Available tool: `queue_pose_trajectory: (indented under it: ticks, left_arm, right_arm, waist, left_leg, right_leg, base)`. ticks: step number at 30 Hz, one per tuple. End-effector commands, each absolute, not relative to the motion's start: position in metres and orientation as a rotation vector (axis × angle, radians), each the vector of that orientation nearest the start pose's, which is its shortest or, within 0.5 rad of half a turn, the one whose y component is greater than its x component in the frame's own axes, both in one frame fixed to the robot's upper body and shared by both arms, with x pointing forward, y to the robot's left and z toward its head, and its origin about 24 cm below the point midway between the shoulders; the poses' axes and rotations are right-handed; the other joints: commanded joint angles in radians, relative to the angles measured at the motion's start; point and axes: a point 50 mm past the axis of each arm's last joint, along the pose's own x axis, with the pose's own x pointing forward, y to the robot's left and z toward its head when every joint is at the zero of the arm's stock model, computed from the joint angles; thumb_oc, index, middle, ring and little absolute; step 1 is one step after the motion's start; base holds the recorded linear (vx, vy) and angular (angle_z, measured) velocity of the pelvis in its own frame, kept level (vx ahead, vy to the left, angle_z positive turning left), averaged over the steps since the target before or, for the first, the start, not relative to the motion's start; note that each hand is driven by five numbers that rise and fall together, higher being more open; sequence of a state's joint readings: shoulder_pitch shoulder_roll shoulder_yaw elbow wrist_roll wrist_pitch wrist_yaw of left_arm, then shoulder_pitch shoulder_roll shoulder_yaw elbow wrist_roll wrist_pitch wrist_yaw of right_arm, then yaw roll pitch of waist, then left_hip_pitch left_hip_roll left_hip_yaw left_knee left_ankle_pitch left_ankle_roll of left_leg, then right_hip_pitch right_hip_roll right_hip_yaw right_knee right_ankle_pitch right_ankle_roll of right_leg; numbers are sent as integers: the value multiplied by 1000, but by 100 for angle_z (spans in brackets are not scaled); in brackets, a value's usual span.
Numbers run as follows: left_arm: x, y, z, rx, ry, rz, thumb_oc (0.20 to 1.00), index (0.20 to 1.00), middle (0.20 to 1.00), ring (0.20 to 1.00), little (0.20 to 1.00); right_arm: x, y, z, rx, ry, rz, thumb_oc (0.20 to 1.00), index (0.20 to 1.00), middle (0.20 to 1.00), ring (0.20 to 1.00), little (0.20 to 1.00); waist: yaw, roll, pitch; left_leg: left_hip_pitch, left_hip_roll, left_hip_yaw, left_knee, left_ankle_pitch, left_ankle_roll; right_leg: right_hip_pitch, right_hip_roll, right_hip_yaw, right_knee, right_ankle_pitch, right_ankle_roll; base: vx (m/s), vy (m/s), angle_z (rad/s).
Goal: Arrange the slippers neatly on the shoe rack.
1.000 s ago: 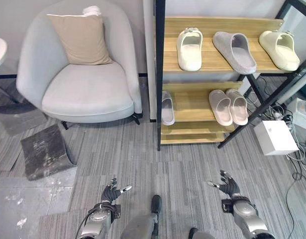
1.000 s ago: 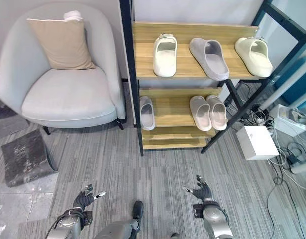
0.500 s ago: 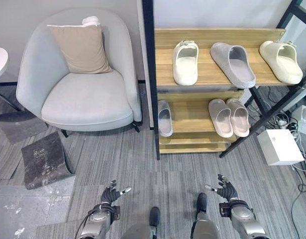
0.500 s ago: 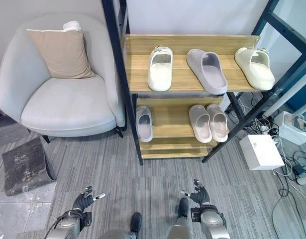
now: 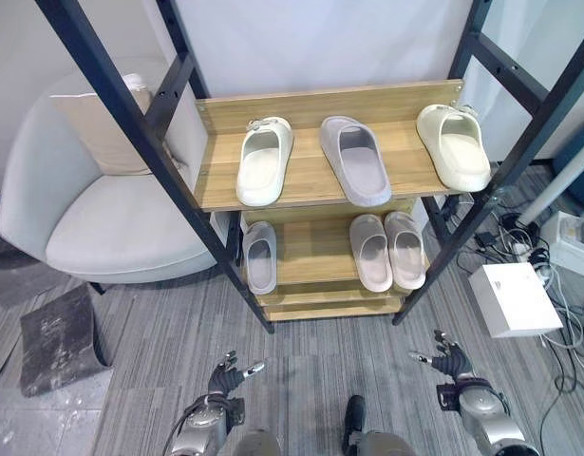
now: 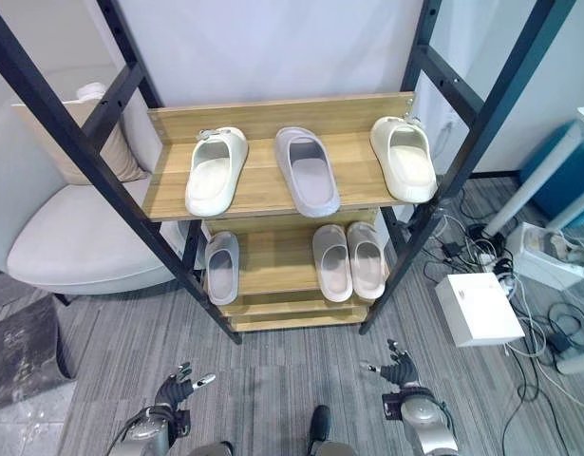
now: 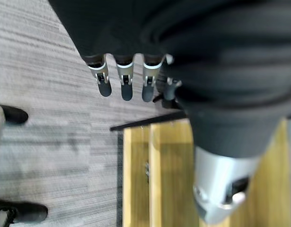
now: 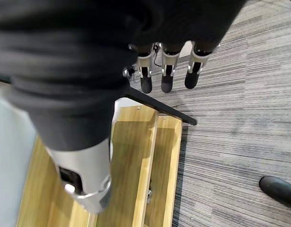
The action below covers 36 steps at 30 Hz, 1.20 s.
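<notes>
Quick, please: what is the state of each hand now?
Left hand: open, holding nothing, low above the floor.
Right hand: open, holding nothing, also above the floor.

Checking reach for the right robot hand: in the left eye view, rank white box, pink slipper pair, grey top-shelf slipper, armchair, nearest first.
From the right robot hand:
1. White box, on the floor, right of the rack.
2. Pink slipper pair, lower shelf, right.
3. Grey slipper, top shelf, middle.
4. Armchair, far left, behind the rack.
</notes>
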<state>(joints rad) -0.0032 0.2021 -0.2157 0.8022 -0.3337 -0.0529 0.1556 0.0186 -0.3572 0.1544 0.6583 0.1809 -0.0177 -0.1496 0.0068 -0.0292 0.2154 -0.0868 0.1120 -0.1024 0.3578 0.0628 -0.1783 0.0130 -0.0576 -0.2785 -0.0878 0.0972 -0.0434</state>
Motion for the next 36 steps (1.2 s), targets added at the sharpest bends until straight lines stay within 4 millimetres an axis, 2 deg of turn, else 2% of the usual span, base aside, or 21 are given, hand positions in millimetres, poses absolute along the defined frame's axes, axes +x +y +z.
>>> queue_pose_trajectory:
  ticks: [1,3,4,5,7,13,14,15,16,17,18,19,21,22,23,24,25,26,28,31,36]
  left_arm:
    - [196,200,-103,78,677,135,1000,1000,1000,1000,1000]
    - [192,199,-106,85,695,129,1000,1000,1000,1000,1000]
    - [192,199,-106,85,695,129,1000,1000,1000,1000,1000]
    - [188,198,-109,93,712,124,1000,1000,1000,1000,1000]
    - [187,199,-110,101,719,127,1000,1000,1000,1000,1000]
    - [174,206,-115,75,751,175,1000,1000,1000,1000,1000]
    - [174,207,-115,74,752,181,1000,1000,1000,1000,1000]
    - [172,209,-116,69,763,194,1000,1000,1000,1000,1000]
    - [172,209,-116,69,763,194,1000,1000,1000,1000,1000]
    - [171,210,-117,70,768,197,1000,1000,1000,1000,1000]
    - [173,211,-116,77,760,201,1000,1000,1000,1000,1000]
    - [174,212,-115,79,758,200,1000,1000,1000,1000,1000]
    - [174,213,-116,90,760,193,1000,1000,1000,1000,1000]
    - [175,214,-115,92,757,193,1000,1000,1000,1000,1000]
    - [178,214,-113,101,749,185,1000,1000,1000,1000,1000]
    - [178,214,-114,101,749,185,1000,1000,1000,1000,1000]
    - [181,215,-113,110,745,180,1000,1000,1000,1000,1000]
    - [181,215,-113,110,745,180,1000,1000,1000,1000,1000]
    - [183,217,-111,123,739,180,1000,1000,1000,1000,1000]
    - [180,224,-112,126,749,209,1000,1000,1000,1000,1000]
    - [177,218,-117,126,778,195,1000,1000,1000,1000,1000]
  right_arm:
    - [208,-243,-71,-264,562,-156,1000,1000,1000,1000,1000]
    - [207,-243,-73,-268,567,-152,1000,1000,1000,1000,1000]
    - [207,-243,-73,-268,567,-152,1000,1000,1000,1000,1000]
    - [207,-241,-73,-278,571,-138,1000,1000,1000,1000,1000]
    - [209,-239,-73,-290,568,-133,1000,1000,1000,1000,1000]
    - [210,-229,-75,-272,570,-103,1000,1000,1000,1000,1000]
    - [209,-227,-76,-277,573,-96,1000,1000,1000,1000,1000]
    - [210,-224,-78,-274,583,-87,1000,1000,1000,1000,1000]
    - [210,-224,-78,-274,583,-87,1000,1000,1000,1000,1000]
    - [209,-224,-79,-273,589,-89,1000,1000,1000,1000,1000]
    - [210,-224,-78,-279,584,-90,1000,1000,1000,1000,1000]
    - [210,-226,-77,-273,579,-105,1000,1000,1000,1000,1000]
    - [207,-228,-78,-271,585,-113,1000,1000,1000,1000,1000]
    - [206,-229,-79,-267,590,-120,1000,1000,1000,1000,1000]
    - [205,-231,-79,-263,592,-131,1000,1000,1000,1000,1000]
    - [205,-231,-79,-263,592,-131,1000,1000,1000,1000,1000]
    - [203,-232,-79,-259,594,-140,1000,1000,1000,1000,1000]
    - [203,-232,-79,-259,594,-140,1000,1000,1000,1000,1000]
    - [202,-231,-80,-259,597,-139,1000,1000,1000,1000,1000]
    - [201,-229,-80,-263,598,-121,1000,1000,1000,1000,1000]
    - [200,-231,-81,-316,605,-95,1000,1000,1000,1000,1000]
  waist:
    - [12,-8,26]
    - [16,7,14]
    - [16,7,14]
    - [26,30,6]
    - [35,36,16]
    - [39,33,-14]
    - [44,30,-17]
    - [55,25,-9]
    - [57,25,-9]
    - [59,24,-5]
    - [50,22,14]
    - [36,30,26]
    - [31,29,25]
    - [30,30,23]
    - [27,27,17]
    - [27,28,18]
    - [21,20,11]
    - [21,20,12]
    - [18,10,-1]
    - [34,-2,-5]
    - [27,-7,-37]
  left_leg:
    - [8,-125,14,-122,-119,95]
    - [0,-130,30,-257,-89,111]
    - [1,-130,30,-258,-89,111]
    - [-34,-138,31,-364,-4,119]
    - [-60,-140,49,-386,45,108]
    - [16,-148,29,-423,21,138]
    - [26,-151,30,-421,12,148]
    - [49,-152,39,-414,-12,172]
    - [49,-153,41,-414,-13,172]
    - [57,-154,46,-411,-21,180]
    - [85,-155,54,-411,-34,195]
    - [95,-150,36,-405,-43,202]
    - [101,-149,27,-405,-51,200]
    - [108,-147,20,-411,-56,196]
    - [112,-139,7,-413,-66,182]
    - [113,-139,5,-414,-66,181]
    - [117,-135,-4,-415,-78,172]
    - [119,-134,-4,-415,-79,172]
    - [130,-128,-11,-421,-95,162]
    - [152,-112,-2,-424,-110,147]
    - [158,-78,-5,-434,-106,124]
  right_leg:
    - [26,-73,13,0,-102,130]
    - [23,-53,16,0,-109,137]
    - [24,-53,16,0,-109,137]
    - [39,-27,15,0,-121,136]
    - [57,-15,16,0,-135,132]
    - [80,-28,18,57,-168,136]
    - [78,-36,18,90,-178,142]
    - [42,-63,18,213,-192,163]
    - [39,-64,20,218,-194,164]
    - [17,-77,22,274,-182,179]
    - [-34,-109,30,379,-110,229]
    - [-74,-114,69,455,-88,238]
    - [-86,-121,84,446,-88,230]
    - [-82,-138,83,405,-85,225]
    - [-65,-168,82,301,-79,216]
    - [-61,-167,80,298,-78,216]
    - [-55,-187,107,188,-49,218]
    - [-52,-186,107,185,-48,218]
    - [-62,-200,125,86,0,229]
    - [-54,-216,35,37,37,250]
    - [-16,-176,24,0,13,238]
  base:
    - [138,-96,3]
    - [120,-46,-3]
    - [146,-20,1]
    - [127,-23,6]
    - [114,-14,-2]
    - [127,68,-22]
    - [144,150,-2]
    - [92,115,-6]
    - [77,126,-17]
    - [59,105,-24]
    - [107,140,-28]
    - [127,84,-17]
    - [95,-7,21]
    - [149,-105,38]
    - [150,-105,23]
    - [187,-184,7]
    - [95,-102,4]
    - [147,-162,11]
    - [140,-155,18]
    - [133,-171,9]
    - [115,-118,4]
